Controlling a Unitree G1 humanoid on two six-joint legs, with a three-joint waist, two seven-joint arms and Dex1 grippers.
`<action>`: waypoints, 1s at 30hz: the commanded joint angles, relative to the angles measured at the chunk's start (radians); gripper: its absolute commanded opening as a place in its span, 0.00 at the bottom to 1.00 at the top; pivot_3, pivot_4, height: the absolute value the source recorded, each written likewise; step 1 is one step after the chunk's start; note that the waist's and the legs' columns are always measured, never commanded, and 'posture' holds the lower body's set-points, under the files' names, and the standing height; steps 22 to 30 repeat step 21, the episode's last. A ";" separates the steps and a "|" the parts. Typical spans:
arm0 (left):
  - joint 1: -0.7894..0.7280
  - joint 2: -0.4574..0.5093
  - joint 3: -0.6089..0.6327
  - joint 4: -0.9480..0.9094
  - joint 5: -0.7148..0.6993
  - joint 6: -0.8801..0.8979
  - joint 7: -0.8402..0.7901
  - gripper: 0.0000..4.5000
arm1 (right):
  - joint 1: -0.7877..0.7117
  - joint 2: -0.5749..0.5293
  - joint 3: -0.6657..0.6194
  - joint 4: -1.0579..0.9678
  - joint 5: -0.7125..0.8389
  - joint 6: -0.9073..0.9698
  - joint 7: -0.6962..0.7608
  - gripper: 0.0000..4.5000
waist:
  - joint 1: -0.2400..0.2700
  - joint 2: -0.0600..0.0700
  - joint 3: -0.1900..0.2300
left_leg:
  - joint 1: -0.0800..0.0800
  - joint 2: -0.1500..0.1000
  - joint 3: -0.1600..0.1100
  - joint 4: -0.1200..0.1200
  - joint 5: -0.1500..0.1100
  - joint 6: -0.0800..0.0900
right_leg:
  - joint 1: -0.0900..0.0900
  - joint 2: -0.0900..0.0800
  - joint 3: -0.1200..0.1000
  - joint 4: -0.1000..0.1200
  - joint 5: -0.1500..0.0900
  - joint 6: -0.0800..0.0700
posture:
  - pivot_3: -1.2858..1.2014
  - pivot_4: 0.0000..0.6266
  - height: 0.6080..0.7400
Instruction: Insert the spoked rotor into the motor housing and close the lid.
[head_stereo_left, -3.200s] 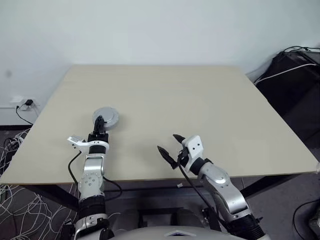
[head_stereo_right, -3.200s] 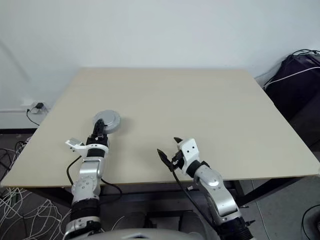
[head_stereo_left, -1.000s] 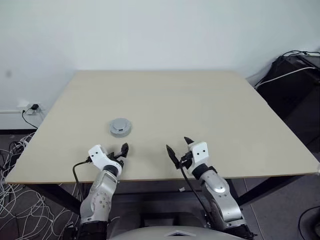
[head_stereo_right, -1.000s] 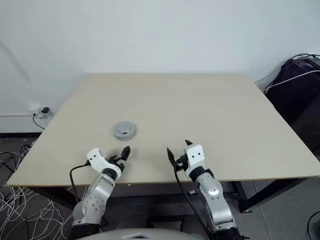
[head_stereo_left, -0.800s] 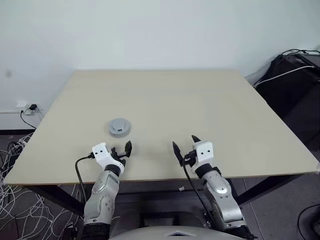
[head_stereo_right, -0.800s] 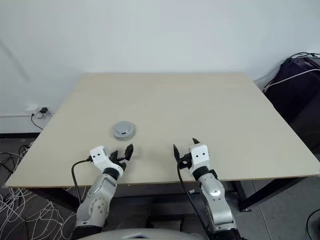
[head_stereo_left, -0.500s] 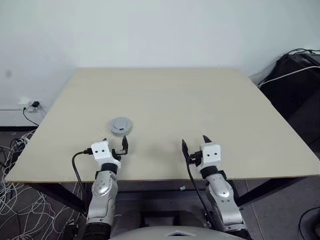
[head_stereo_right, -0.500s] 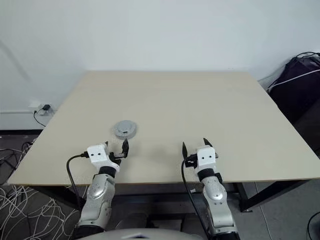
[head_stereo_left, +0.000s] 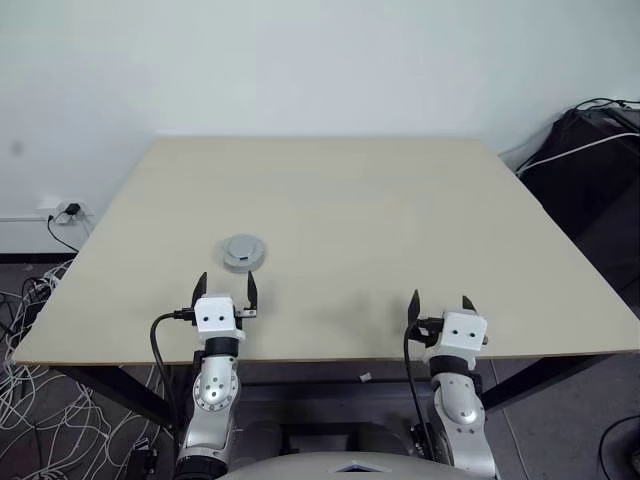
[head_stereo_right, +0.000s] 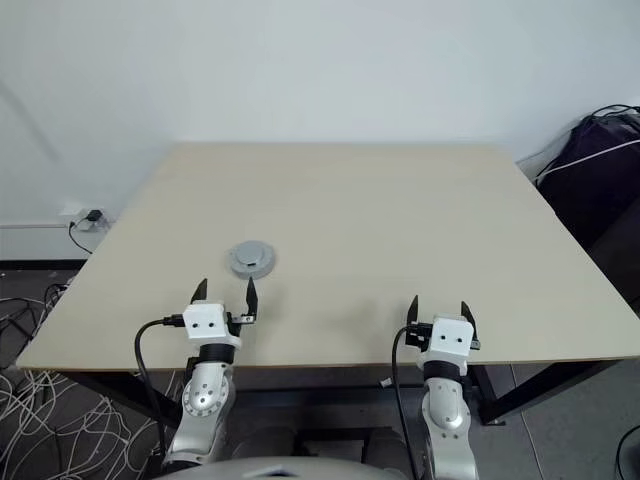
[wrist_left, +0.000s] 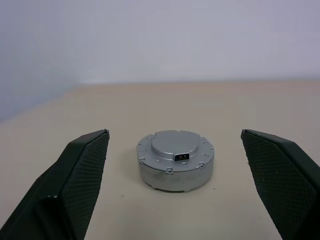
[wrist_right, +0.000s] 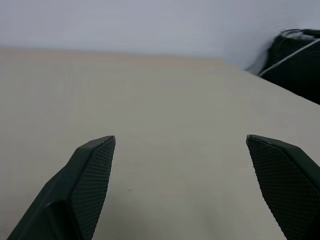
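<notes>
**Both jaws wide open, lid on**

The left jaws (head_stereo_left: 226, 287) and right jaws (head_stereo_left: 440, 304) sit at the near edge of the desk (head_stereo_left: 380, 210), spread wide and holding nothing. Just past the left jaws stands the housing (wrist_left: 175, 167) with its lid (wrist_left: 176, 145) on.

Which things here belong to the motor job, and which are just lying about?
Job:
- closed motor housing with the lid on top, standing on the table
- left gripper, open, empty
- right gripper, open, empty

Lying about:
- black bag beside the table
- cables on the floor
</notes>
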 joint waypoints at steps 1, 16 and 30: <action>-0.006 0.002 0.004 -0.005 0.009 -0.036 0.015 1.00 | -0.008 -0.001 0.005 -0.013 -0.025 -0.034 -0.009 1.00 | 0.000 0.000 0.000 | 0.000 0.000 0.000 0.000 0.000 0.000 | 0.000 0.000 0.000 0.000 0.000 0.000 | 0.52 0.00 1.00; 0.010 -0.013 0.003 -0.010 -0.021 -0.050 0.003 1.00 | -0.038 -0.024 0.057 -0.012 -0.034 -0.025 0.054 1.00 | 0.000 0.000 0.000 | 0.000 0.000 0.000 0.000 0.000 0.000 | 0.000 0.000 -0.001 0.000 0.000 0.000 | 0.52 0.00 1.00; 0.005 -0.013 0.007 -0.007 -0.027 -0.046 0.004 1.00 | -0.044 -0.019 0.056 -0.009 -0.035 -0.018 0.051 1.00 | 0.000 0.000 0.000 | 0.000 0.000 0.000 0.000 0.000 0.000 | 0.000 0.000 -0.001 0.000 0.000 -0.001 | 0.52 0.00 1.00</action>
